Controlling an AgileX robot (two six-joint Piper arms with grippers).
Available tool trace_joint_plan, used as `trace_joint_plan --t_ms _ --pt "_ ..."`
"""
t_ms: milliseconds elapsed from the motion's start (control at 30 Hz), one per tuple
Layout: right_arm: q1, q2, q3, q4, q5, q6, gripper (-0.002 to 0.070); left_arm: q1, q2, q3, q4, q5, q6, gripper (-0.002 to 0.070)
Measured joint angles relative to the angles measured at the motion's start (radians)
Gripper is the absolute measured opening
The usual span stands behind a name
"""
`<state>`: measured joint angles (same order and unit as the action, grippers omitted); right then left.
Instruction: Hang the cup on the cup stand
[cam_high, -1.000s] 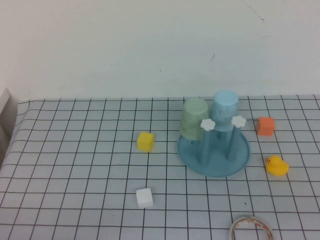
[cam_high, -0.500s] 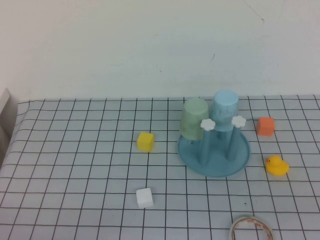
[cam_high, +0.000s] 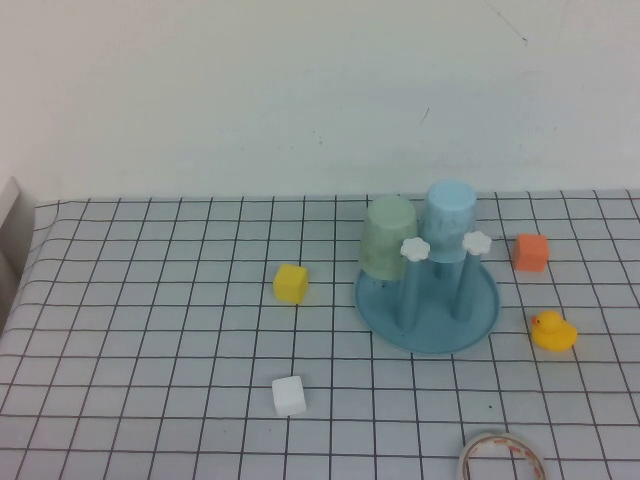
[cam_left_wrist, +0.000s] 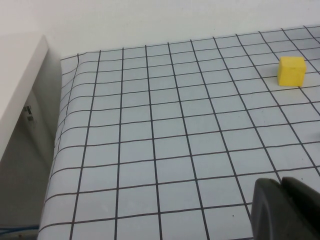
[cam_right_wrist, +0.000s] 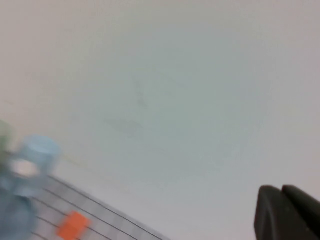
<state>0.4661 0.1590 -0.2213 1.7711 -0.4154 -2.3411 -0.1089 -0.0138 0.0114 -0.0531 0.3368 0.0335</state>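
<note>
The light sky-blue cup (cam_high: 450, 220) sits upside down over a back peg of the cup stand (cam_high: 428, 318), a round blue dish with upright pegs tipped by white flower caps. The cup (cam_right_wrist: 39, 150) also shows blurred in the right wrist view. A pale green cup (cam_high: 388, 238) hangs upside down on the peg beside it. Neither arm appears in the high view. My left gripper (cam_left_wrist: 281, 186) is shut and empty above the checked cloth near the table's left side. My right gripper (cam_right_wrist: 281, 194) is shut and empty, held up facing the wall.
On the checked cloth lie a yellow cube (cam_high: 291, 283), a white cube (cam_high: 289, 396), an orange cube (cam_high: 531, 252), a yellow rubber duck (cam_high: 552, 331) and a tape roll (cam_high: 503, 458) at the near edge. A white board (cam_left_wrist: 17, 85) stands past the table's left edge.
</note>
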Motion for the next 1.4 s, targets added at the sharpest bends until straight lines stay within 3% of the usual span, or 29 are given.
trace_joint_plan --t_ms 133,333,867,967,1033,1200,1267,1400 --pt "-0.197 0.0 0.0 0.0 -0.002 0.0 -0.0001 0.0 0.0 0.0 0.0 0.0 -0.002 0.0" --pt "-0.369 0.0 0.0 0.0 -0.002 0.0 -0.0001 0.0 0.0 0.0 0.0 0.0 -0.002 -0.0002" --pt "-0.434 -0.018 0.0 0.0 -0.032 0.06 -0.0001 -0.002 0.0 0.0 0.0 0.0 -0.002 -0.0001" --pt "-0.464 -0.059 0.002 -0.072 0.033 0.225 -0.0001 -0.002 0.0 0.0 0.0 0.0 -0.002 -0.0001" --pt "-0.481 -0.092 0.002 -0.267 0.114 0.427 -0.0001 -0.002 0.0 0.0 0.0 0.0 -0.002 -0.0001" --pt "-0.504 -0.16 0.002 -1.084 0.359 1.286 -0.0001 -0.002 0.0 0.0 0.0 0.0 -0.002 -0.0001" --pt "-0.504 -0.166 0.002 -1.342 0.467 1.556 -0.0001 -0.002 0.0 0.0 0.0 0.0 -0.002 -0.0001" --pt "-0.505 -0.169 0.002 -1.669 0.757 1.903 -0.0001 -0.002 0.0 0.0 0.0 0.0 -0.002 -0.0001"
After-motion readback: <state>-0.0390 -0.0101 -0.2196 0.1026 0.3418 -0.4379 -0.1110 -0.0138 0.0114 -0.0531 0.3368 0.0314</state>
